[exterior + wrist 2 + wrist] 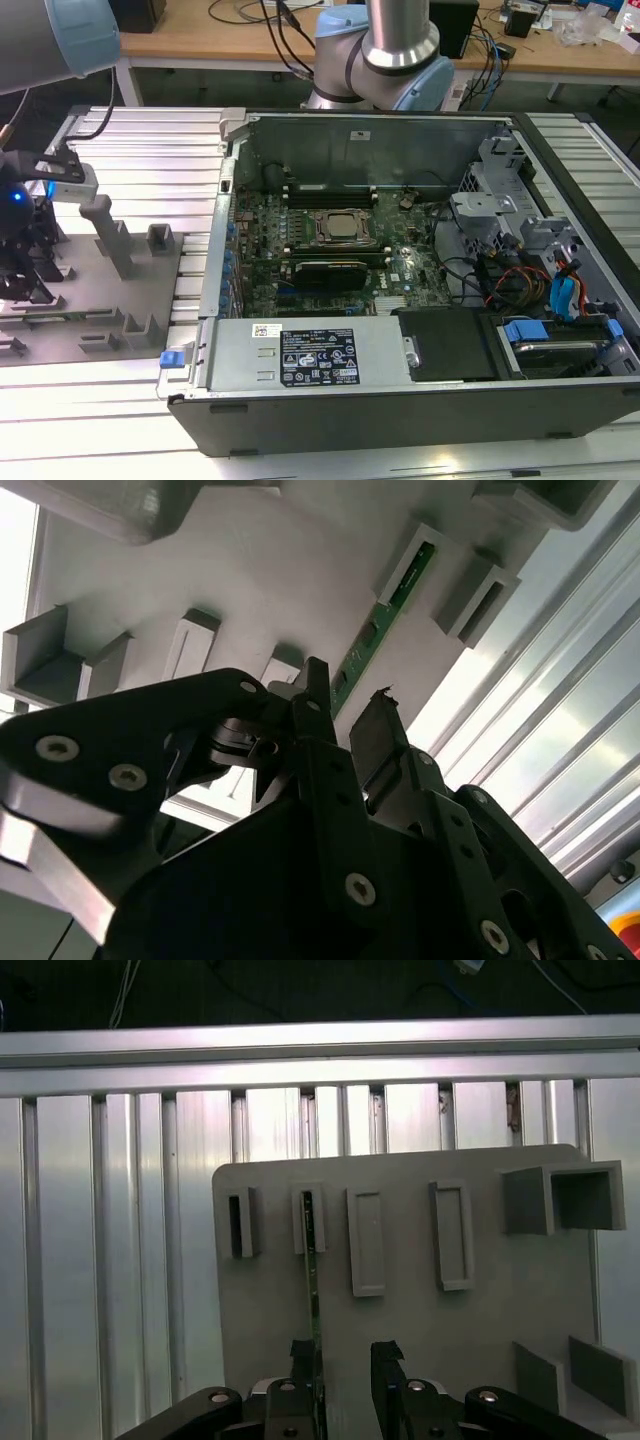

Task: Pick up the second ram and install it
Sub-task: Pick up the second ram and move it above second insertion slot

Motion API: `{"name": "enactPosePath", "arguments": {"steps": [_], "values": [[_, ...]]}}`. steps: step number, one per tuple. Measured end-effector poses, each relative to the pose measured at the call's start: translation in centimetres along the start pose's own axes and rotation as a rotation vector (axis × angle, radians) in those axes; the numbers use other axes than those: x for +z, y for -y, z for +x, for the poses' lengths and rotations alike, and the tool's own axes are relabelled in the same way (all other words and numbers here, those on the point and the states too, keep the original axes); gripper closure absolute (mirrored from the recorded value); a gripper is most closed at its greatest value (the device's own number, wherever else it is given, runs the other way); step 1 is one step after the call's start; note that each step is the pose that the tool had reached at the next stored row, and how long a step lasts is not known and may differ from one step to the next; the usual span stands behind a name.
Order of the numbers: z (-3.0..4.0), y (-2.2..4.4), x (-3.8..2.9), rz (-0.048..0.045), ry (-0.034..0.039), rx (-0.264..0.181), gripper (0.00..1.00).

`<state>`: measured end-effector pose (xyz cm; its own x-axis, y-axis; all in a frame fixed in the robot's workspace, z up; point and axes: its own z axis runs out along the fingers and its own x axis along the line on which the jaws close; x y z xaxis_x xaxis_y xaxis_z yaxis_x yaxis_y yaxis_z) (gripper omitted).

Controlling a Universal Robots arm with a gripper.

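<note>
ram (314, 1260) between gripper's (345, 1358) spread jaws

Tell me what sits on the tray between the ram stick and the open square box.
In the first wrist view, two empty rectangular frames stand on the grey tray between the second ram and the open square box.

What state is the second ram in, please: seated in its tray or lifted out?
In the holder tray: both wrist views show the second ram on edge in a slot, open gripper at its end.

Thin green second ram (313, 1275) stands on edge in a holder slot (298, 1220).
</note>
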<state>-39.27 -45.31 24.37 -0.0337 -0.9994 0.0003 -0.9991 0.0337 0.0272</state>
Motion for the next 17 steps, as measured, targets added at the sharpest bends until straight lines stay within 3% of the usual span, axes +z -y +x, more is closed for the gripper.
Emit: {"name": "enactPosePath", "arguments": {"steps": [4, 8, 17], "values": [[0.25, 0.01, 0.48, -0.0001, -0.0001, -0.004, 0.64], [0.71, 0.02, 1.49, -0.0001, -0.0003, -0.008, 0.64], [0.76, 0.05, 2.55, 0.0, -0.0004, -0.012, 0.64]]}}
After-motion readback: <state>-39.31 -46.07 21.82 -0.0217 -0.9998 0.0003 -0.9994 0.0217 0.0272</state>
